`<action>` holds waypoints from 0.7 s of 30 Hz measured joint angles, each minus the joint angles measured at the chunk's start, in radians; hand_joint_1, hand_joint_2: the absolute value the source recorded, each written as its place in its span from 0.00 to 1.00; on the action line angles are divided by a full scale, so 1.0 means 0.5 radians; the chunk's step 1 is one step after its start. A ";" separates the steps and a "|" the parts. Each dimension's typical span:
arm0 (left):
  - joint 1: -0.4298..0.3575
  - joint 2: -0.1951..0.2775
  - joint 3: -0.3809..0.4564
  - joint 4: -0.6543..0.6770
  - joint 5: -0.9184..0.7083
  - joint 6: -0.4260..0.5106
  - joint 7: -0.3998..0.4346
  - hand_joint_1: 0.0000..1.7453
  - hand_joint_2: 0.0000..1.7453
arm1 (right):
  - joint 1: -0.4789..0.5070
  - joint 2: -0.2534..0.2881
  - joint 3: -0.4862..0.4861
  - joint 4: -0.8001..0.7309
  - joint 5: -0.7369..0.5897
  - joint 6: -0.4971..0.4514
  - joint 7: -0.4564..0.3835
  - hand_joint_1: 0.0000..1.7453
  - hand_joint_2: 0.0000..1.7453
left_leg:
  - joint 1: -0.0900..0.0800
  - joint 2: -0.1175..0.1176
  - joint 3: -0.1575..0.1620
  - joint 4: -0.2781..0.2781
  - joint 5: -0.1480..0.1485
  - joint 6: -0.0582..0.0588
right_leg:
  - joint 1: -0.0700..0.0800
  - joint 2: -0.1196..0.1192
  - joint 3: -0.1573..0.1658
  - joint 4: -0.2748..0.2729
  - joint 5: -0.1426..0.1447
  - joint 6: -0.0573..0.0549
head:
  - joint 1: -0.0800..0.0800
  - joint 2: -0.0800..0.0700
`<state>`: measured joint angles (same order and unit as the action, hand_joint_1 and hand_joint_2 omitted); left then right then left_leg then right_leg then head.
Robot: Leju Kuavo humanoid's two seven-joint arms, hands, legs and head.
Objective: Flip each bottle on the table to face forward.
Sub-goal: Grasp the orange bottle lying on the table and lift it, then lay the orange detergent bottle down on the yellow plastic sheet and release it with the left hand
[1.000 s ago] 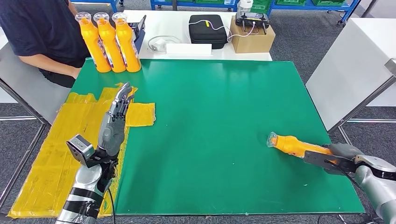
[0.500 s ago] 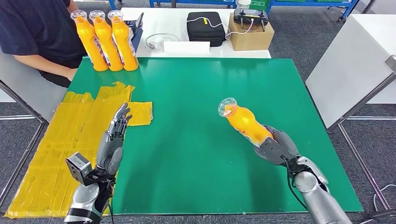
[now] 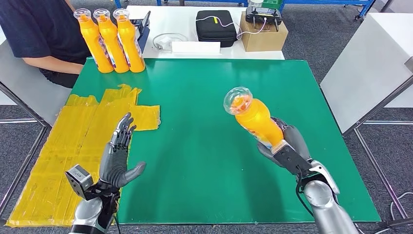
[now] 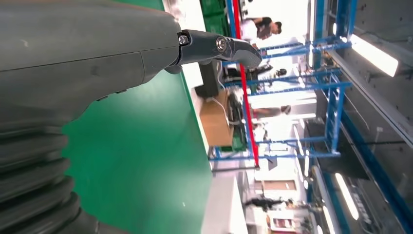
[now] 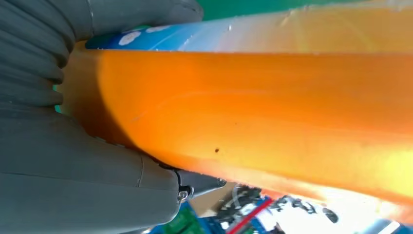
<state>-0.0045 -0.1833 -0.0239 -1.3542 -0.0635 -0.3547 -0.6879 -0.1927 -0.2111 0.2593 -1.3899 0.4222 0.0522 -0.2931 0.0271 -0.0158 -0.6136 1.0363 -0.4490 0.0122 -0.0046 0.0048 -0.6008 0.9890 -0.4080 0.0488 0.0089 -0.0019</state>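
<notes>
Now right hand (image 3: 285, 148) grips orange bottle (image 3: 253, 118) above green table (image 3: 204, 97), cap tilted up; left hand (image 3: 119, 158) empty, fingers spread.

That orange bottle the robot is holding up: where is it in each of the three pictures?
Head view: the orange bottle is right of center, tilted, gripped by the right robot hand.
Left wrist view: not in it.
Right wrist view: the bottle spans the picture.
Shared landmark: the green table.
</notes>
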 joint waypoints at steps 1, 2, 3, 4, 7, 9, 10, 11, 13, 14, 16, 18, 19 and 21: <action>0.010 -0.014 -0.009 -0.016 0.002 -0.016 0.011 0.00 1.00 | -0.001 0.032 0.022 -0.014 0.031 -0.003 0.005 1.00 1.00 | 0.000 0.000 0.000 0.000 0.000 0.000 | 0.000 0.000 0.000 0.000 0.000 0.000 | 0.000 0.000; 0.020 -0.029 -0.023 -0.034 0.004 -0.026 0.025 0.00 1.00 | -0.008 0.069 0.053 -0.022 0.066 -0.013 0.018 1.00 1.00 | 0.000 0.001 0.000 0.000 0.000 0.000 | 0.001 0.001 -0.001 0.000 0.000 0.000 | 0.000 0.000; 0.031 -0.045 -0.045 -0.055 0.006 -0.029 0.041 0.00 1.00 | -0.019 0.114 0.096 -0.025 0.098 -0.029 0.037 1.00 1.00 | 0.000 0.001 -0.001 0.000 0.000 0.000 | 0.001 0.001 -0.003 0.001 0.000 0.000 | 0.000 0.000; 0.039 -0.061 -0.077 -0.077 0.010 -0.024 0.056 0.00 1.00 | -0.036 0.161 0.149 -0.022 0.121 -0.049 0.057 1.00 1.00 | 0.000 0.002 -0.002 0.000 0.000 0.000 | 0.001 0.002 -0.004 0.002 0.000 0.000 | 0.000 0.000; 0.055 -0.099 -0.200 -0.140 0.021 0.009 0.084 0.00 1.00 | -0.116 0.306 0.337 0.021 0.141 -0.094 0.100 1.00 1.00 | 0.000 0.004 -0.003 0.000 0.000 -0.001 | 0.001 0.003 -0.009 0.004 0.000 0.000 | 0.000 0.000; 0.062 -0.111 -0.275 -0.170 0.031 0.026 0.094 0.00 1.00 | -0.167 0.387 0.451 0.067 0.139 -0.106 0.115 1.00 1.00 | 0.001 0.004 -0.003 0.000 0.001 -0.001 | 0.002 0.003 -0.009 0.005 0.000 -0.001 | 0.000 0.000; 0.064 -0.116 -0.306 -0.182 0.040 0.029 0.100 0.00 1.00 | -0.184 0.421 0.501 0.090 0.136 -0.109 0.119 1.00 1.00 | 0.001 0.004 -0.004 -0.001 0.001 -0.001 | 0.002 0.003 -0.010 0.005 0.000 -0.001 | 0.000 0.000; 0.066 -0.120 -0.335 -0.189 0.055 0.028 0.107 0.00 1.00 | -0.199 0.453 0.551 0.114 0.134 -0.110 0.123 1.00 1.00 | 0.001 0.004 -0.004 -0.001 0.001 -0.001 | 0.002 0.003 -0.010 0.005 0.000 -0.001 | 0.000 0.000; 0.067 -0.125 -0.381 -0.196 0.091 0.014 0.118 0.00 1.00 | -0.223 0.506 0.638 0.165 0.129 -0.111 0.125 1.00 1.00 | 0.001 0.004 -0.005 -0.001 0.001 -0.001 | 0.001 0.003 -0.010 0.005 0.000 -0.001 | 0.000 0.000; 0.067 -0.127 -0.399 -0.197 0.110 0.004 0.123 0.00 1.00 | -0.232 0.528 0.680 0.191 0.127 -0.111 0.126 1.00 1.00 | 0.001 0.004 -0.005 -0.001 0.001 -0.001 | 0.001 0.003 -0.010 0.005 0.000 -0.001 | 0.000 0.000; 0.068 -0.128 -0.428 -0.197 0.145 -0.013 0.127 0.00 1.00 | -0.245 0.566 0.752 0.235 0.128 -0.111 0.128 1.00 1.00 | 0.001 0.004 -0.006 -0.001 0.001 -0.001 | 0.000 0.003 -0.011 0.005 0.000 -0.001 | 0.000 0.000; 0.069 -0.128 -0.446 -0.198 0.179 -0.030 0.129 0.00 1.00 | -0.253 0.597 0.812 0.270 0.141 -0.111 0.130 1.00 1.00 | 0.001 0.003 -0.006 -0.001 0.001 -0.001 | 0.000 0.003 -0.011 0.005 0.000 -0.001 | 0.000 0.000; 0.071 -0.129 -0.453 -0.200 0.199 -0.039 0.130 0.00 1.00 | -0.256 0.610 0.843 0.285 0.153 -0.111 0.130 1.00 1.00 | 0.001 0.003 -0.007 -0.001 0.001 -0.001 | 0.000 0.003 -0.011 0.005 0.000 -0.001 | 0.000 0.000; 0.081 -0.128 -0.459 -0.205 0.232 -0.051 0.132 0.00 1.00 | -0.260 0.630 0.907 0.306 0.187 -0.111 0.131 1.00 1.00 | 0.000 0.004 -0.007 -0.001 0.001 -0.001 | 0.000 0.003 -0.012 0.005 0.000 -0.001 | 0.000 0.000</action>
<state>0.0362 -0.2475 -0.2537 -1.4568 0.0526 -0.3802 -0.6221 -0.3228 0.1039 0.7130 -1.2368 0.5157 -0.0032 -0.2276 0.0274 -0.0140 -0.6170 1.0360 -0.4487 0.0117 -0.0048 0.0065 -0.6066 0.9916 -0.4083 0.0484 0.0091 -0.0019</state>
